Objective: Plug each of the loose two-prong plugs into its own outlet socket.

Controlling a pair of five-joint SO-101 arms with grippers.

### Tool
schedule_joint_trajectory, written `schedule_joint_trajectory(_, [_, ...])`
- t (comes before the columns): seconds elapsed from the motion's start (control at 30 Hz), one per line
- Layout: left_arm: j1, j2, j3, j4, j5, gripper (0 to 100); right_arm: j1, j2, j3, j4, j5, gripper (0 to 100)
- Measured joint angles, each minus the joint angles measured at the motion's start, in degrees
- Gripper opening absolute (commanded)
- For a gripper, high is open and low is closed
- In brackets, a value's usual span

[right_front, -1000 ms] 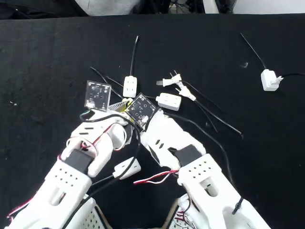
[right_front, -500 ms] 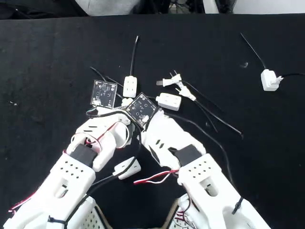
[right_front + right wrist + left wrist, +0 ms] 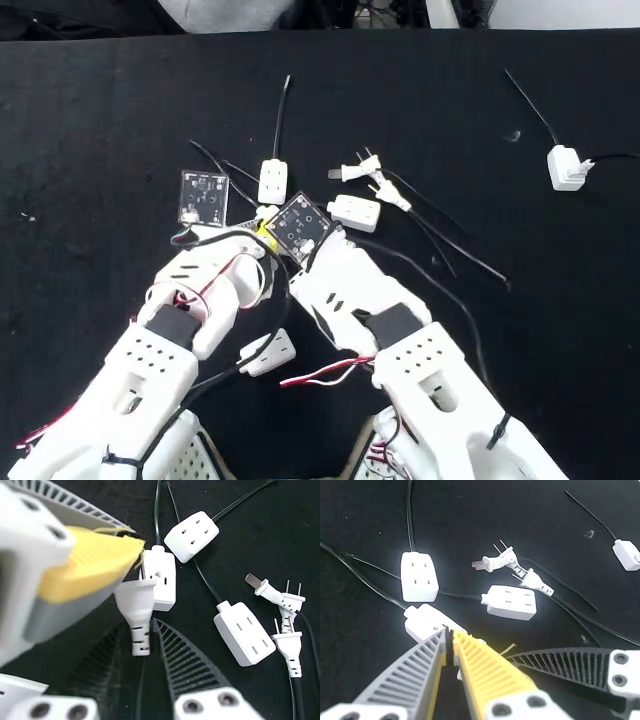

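Across the black table (image 3: 90, 130), which ends at a pale wall and dark clutter along the frame's top, two outlet blocks (image 3: 273, 182) and three loose plugs (image 3: 358, 168) lie around upper centre. Since half a second ago the left arm (image 3: 190, 300) has swung its wrist back leftward, while the right arm (image 3: 350, 290) has hardly shifted. The left gripper (image 3: 449, 630) has its grey and yellow fingers pressed nearly together, tips at a small white socket (image 3: 425, 621). The right wrist view reveals what the high view hides beneath the wrists: the right gripper (image 3: 141, 630) pinches a white plug (image 3: 134, 602) by its tail, prongs just beside that socket's edge.
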Motion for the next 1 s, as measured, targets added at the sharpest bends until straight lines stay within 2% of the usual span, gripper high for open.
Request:
schedule_joint_trajectory(0.4, [-0.09, 0.0, 0.62, -0.7, 0.0, 3, 0.0, -0.35, 0.0, -0.26, 0.0, 1.1])
schedule_joint_trajectory(0.77, [0.18, 0.0, 0.62, -0.79, 0.18, 3, 0.0, -15.65, 5.01, 2.11, -0.18, 1.1])
schedule_joint_trajectory(1.0, [-0.09, 0.0, 0.62, -0.79, 0.26, 3, 0.0, -17.14, 5.01, 2.46, -0.18, 1.1])
